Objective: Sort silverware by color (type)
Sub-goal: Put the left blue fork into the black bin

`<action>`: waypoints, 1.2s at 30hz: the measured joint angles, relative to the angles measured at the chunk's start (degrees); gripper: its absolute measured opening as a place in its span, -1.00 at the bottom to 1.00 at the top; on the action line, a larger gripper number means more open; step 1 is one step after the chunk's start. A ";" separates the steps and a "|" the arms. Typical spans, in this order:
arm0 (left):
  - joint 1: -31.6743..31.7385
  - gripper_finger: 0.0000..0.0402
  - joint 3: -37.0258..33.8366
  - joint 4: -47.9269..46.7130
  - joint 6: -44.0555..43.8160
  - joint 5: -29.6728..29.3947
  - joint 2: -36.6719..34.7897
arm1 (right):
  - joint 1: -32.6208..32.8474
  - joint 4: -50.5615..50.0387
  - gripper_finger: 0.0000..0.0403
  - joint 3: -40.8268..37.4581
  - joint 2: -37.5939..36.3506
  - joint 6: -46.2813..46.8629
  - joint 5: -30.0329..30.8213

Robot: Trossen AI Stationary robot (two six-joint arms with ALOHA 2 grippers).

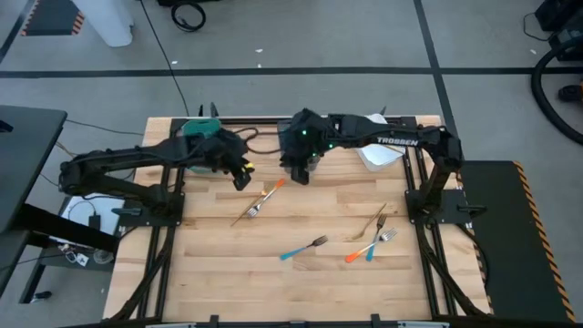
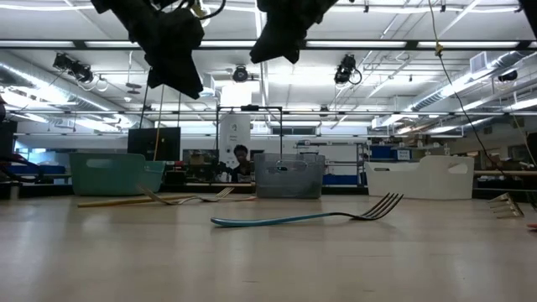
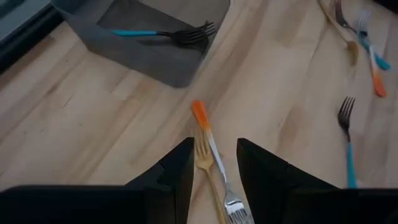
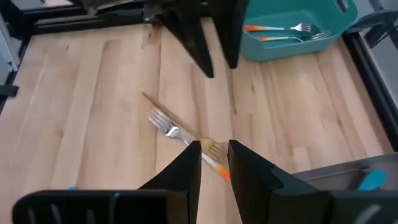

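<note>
An orange-handled fork (image 1: 271,191) and a golden-tan fork (image 1: 244,215) lie crossed on the wooden table, near its far middle. My left gripper (image 3: 214,146) hangs open above them, and both forks show through its gap. My right gripper (image 4: 214,148) also hangs open over the same pair, coming from the far right side; the orange fork (image 4: 163,122) and the golden fork (image 4: 163,107) lie below it. In the high view the left gripper (image 1: 244,175) and the right gripper (image 1: 296,173) stand close together. Neither holds anything.
Along the far edge stand a teal bin (image 4: 292,37) holding orange forks, a grey bin (image 3: 155,59) holding a blue fork, and a white bin (image 1: 383,153). A blue fork (image 1: 305,248) lies mid-table. An orange, a blue and a golden fork (image 1: 372,244) lie toward the right.
</note>
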 joint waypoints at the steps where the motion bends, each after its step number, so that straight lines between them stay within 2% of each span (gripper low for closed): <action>1: -0.95 -0.35 0.00 -0.22 0.02 -0.98 0.01 | 0.50 -0.63 -0.56 0.00 0.00 0.36 0.24; 7: -6.08 -0.35 -0.60 1.07 5.98 -4.11 -1.68 | 3.32 -2.40 -0.57 -0.96 -0.12 0.67 3.47; 13: -9.47 -0.35 -10.85 13.14 10.30 -4.18 -6.19 | 7.13 5.74 -0.58 -9.34 -3.54 3.59 7.80; 19: -12.98 -0.35 -17.53 17.38 5.77 -4.25 -10.10 | 12.33 19.72 -0.57 -20.49 -7.09 10.14 10.38; 25: -18.08 -0.35 -21.77 25.28 2.72 -5.90 -10.62 | 16.67 32.52 -0.57 -30.24 -8.47 15.28 16.93; 32: -19.67 -0.35 -23.98 26.62 3.03 -8.20 -10.55 | 19.87 40.54 -0.57 -35.93 -8.50 20.28 21.44; 36: -20.13 -0.35 -24.85 24.96 1.27 -8.18 -10.55 | 21.77 44.69 -0.57 -38.34 -8.50 19.42 24.19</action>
